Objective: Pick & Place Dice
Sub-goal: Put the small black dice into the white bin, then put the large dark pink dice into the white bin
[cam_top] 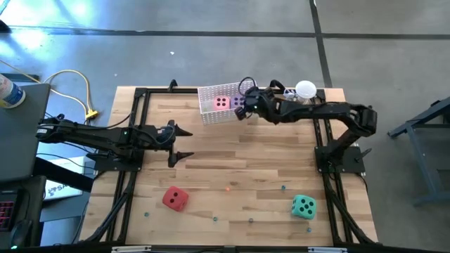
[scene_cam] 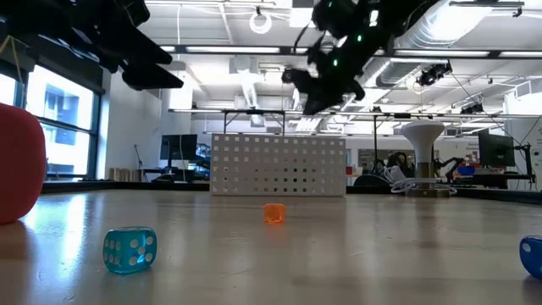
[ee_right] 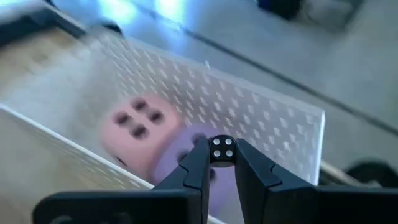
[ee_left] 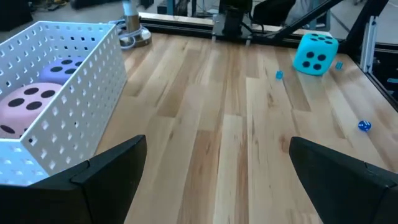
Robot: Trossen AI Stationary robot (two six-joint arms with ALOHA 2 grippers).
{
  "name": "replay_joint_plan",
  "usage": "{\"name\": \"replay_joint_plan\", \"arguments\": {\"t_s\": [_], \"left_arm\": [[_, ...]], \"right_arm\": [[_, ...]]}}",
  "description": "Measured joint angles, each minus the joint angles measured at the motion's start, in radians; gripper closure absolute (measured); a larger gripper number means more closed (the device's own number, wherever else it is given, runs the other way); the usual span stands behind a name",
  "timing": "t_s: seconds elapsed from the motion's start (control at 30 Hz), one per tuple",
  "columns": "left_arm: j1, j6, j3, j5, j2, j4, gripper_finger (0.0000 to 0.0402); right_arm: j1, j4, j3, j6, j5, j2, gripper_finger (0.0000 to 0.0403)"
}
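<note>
A white perforated basket (cam_top: pixel 216 104) stands at the table's far edge with a pink die (cam_top: pixel 222 102) and a purple die (ee_right: pixel 186 154) inside. My right gripper (cam_top: pixel 241 111) hangs over the basket's right end, shut on a small black die (ee_right: pixel 222 151) with white pips. A red die (cam_top: pixel 175 198) rests on the table near the front left. A teal die (cam_top: pixel 304 206) rests near the front right. My left gripper (cam_top: pixel 180 144) stands open above the table's left side, with nothing between its fingers. My right gripper pinches the small black die by two opposite faces (ee_right: pixel 214 155) between its two fingertips (ee_right: pixel 200 158), only at their free ends. The fingers slant downward from the table's right side. The die is lifted clear, above the basket's inside.
Small dice lie scattered on the wood: an orange one (scene_cam: pixel 273 213) mid-table, a clear blue one (scene_cam: pixel 129 251) near the front, and others (ee_left: pixel 364 126) by the teal die. A white lamp-like stand (cam_top: pixel 305 90) sits at the far right. Black frame rails (cam_top: pixel 133 133) border the table.
</note>
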Motion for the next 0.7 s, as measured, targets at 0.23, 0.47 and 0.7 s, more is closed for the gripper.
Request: {"name": "replay_joint_plan", "arguments": {"t_s": [0.23, 0.47, 0.7], "left_arm": [[0.000, 0.000, 0.000, 0.000, 0.000, 0.000, 0.0016], [0.000, 0.000, 0.000, 0.000, 0.000, -0.001, 0.0016], [0.000, 0.000, 0.000, 0.000, 0.000, -0.001, 0.0016]], "right_arm": [[-0.037, 0.006, -0.001, -0.019, 0.000, 0.037, 0.0320], [-0.044, -0.001, -0.001, -0.021, 0.040, 0.045, 0.0275], [-0.025, 0.006, -0.001, -0.042, 0.054, 0.046, 0.0228]]}}
